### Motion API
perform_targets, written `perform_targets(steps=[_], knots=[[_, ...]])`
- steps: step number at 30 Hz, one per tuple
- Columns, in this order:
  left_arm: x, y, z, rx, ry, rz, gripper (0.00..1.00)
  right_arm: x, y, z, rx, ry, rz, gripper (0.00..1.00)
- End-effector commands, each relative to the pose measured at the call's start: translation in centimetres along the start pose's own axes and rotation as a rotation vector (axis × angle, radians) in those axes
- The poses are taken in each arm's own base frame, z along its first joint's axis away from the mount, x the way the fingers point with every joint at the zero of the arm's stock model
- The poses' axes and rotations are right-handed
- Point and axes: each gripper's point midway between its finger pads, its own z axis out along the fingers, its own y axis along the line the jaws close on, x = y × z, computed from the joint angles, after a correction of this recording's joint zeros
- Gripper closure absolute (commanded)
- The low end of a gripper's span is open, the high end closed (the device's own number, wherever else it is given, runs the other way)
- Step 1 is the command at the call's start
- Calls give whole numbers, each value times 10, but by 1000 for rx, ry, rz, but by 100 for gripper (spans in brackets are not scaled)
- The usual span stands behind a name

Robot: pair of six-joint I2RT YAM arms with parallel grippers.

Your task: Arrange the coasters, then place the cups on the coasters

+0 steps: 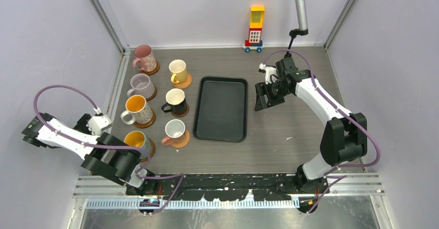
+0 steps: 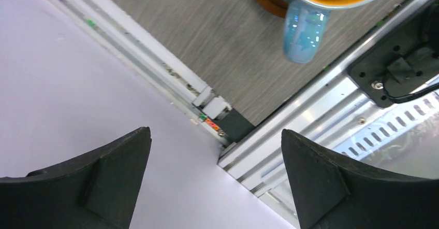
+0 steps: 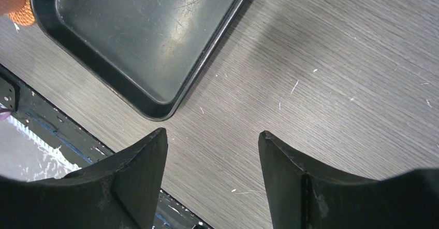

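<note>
Seven mugs [image 1: 175, 101] stand on coasters [image 1: 182, 141] in two columns at the table's left, beside a black tray [image 1: 221, 109] (a toy block tower [image 1: 255, 28] sits at the far edge). The left gripper [image 2: 215, 133], jaws spread and empty, hangs near the blue mug [image 2: 305, 32] at the near-left corner. The right gripper [image 3: 212, 133], also spread and empty, hovers just right of the tray.

We count seven mugs on the surface [image 1: 290, 125]: pink mug [image 1: 145, 59], pale yellow mug [image 1: 178, 70], lilac mug [image 1: 141, 85], black mug [image 1: 175, 100], white mug [image 1: 136, 109] with an orange inside, salmon-handled mug [image 1: 174, 130] and blue mug [image 1: 133, 139], also orange inside. We count seven brown coasters [image 1: 185, 81], one under each mug. There is one black tray [image 1: 221, 110], one toy block tower [image 1: 255, 28], and two arms, the left arm [image 1: 67, 136] and the right arm [image 1: 321, 99].
</note>
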Motion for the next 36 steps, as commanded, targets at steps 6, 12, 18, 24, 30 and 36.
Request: perform_targets(steps=[6, 12, 18, 24, 30, 36], knots=[[-83, 1, -29, -73, -101, -72, 0, -24, 9, -6, -29, -78, -30, 30], [-136, 30, -38, -143, -129, -197, 0, -34, 6, -5, -19, -89, -38, 30], [-202, 50, -41, -211, -195, -280, 0, -52, -5, 7, 85, -121, -71, 29], [-269, 49, -29, -226, -214, -265, 0, -73, -10, 37, 193, -115, -73, 26], [-307, 48, -21, -241, -241, -248, 0, -85, -29, 73, 284, -71, -19, 27], [-312, 46, -12, -271, -276, -225, 0, -90, -52, 99, 368, -43, 48, 27]])
